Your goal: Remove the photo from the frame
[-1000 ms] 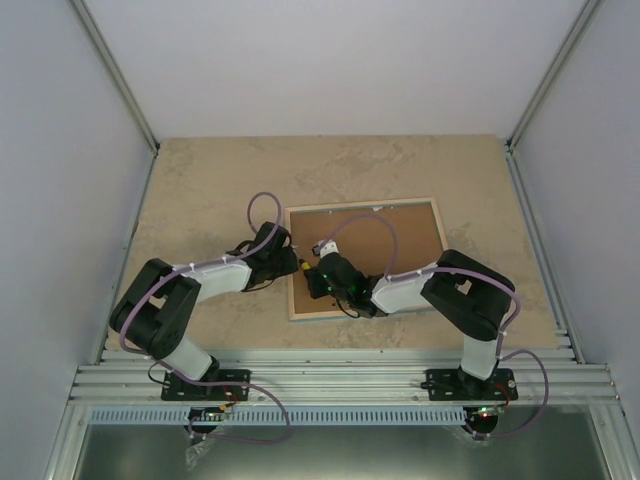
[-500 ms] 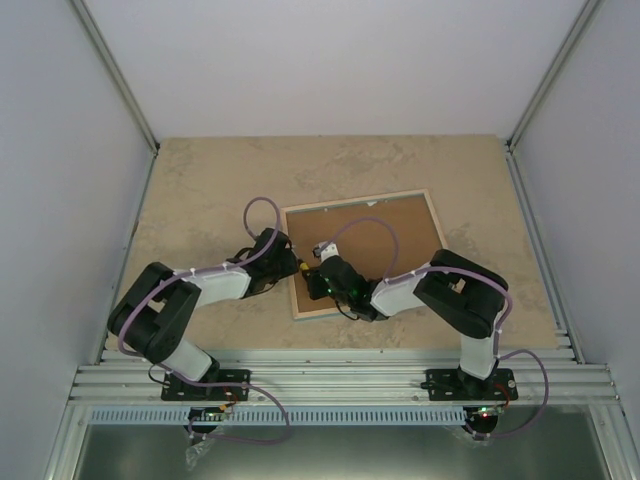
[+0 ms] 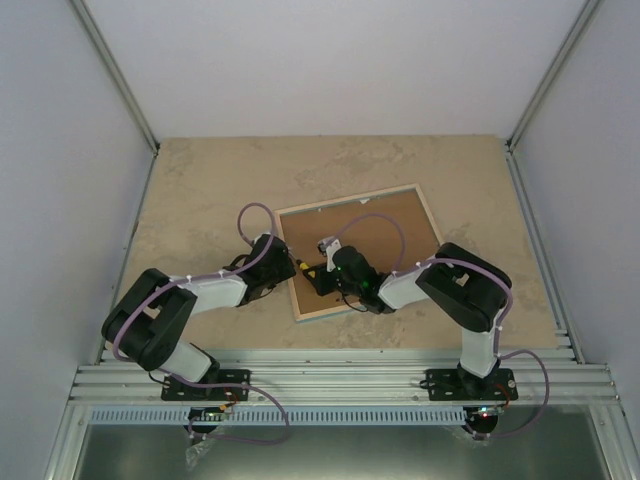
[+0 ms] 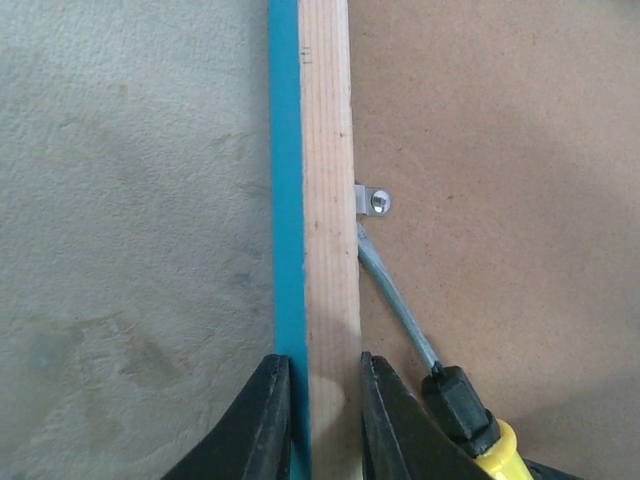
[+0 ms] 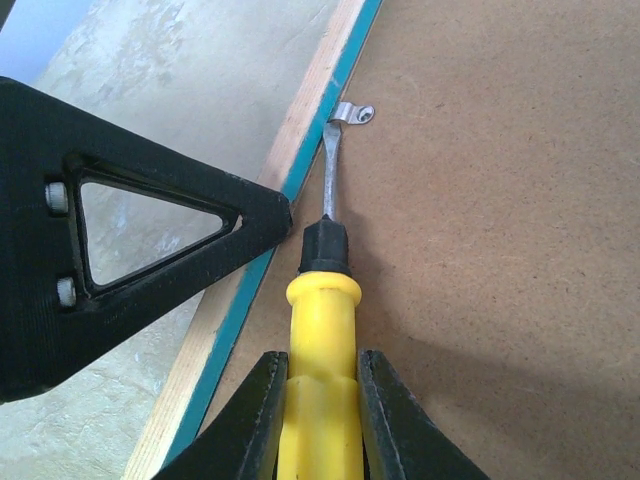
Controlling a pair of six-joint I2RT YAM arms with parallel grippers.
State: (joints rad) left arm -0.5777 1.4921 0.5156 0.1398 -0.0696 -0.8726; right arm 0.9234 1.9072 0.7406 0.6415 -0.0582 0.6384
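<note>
Frame (image 4: pixel 325 150) lies face down on the bench (image 4: pixel 120 200), light and likely to slide, so my left hand (image 4: pixel 322 385) pinches its wooden rail. My right hand (image 5: pixel 322 400) is clamped on the screwdriver (image 5: pixel 320 300), tip at the clip (image 5: pixel 352 113). The photo is hidden under the backing (image 5: pixel 480 250) and is probably flimsy.

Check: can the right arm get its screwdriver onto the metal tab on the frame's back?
Probably yes. The screwdriver in the right fingers has its blade tip at the metal tab, over bare backing; the left fingers clamp the frame rail short of it.
</note>
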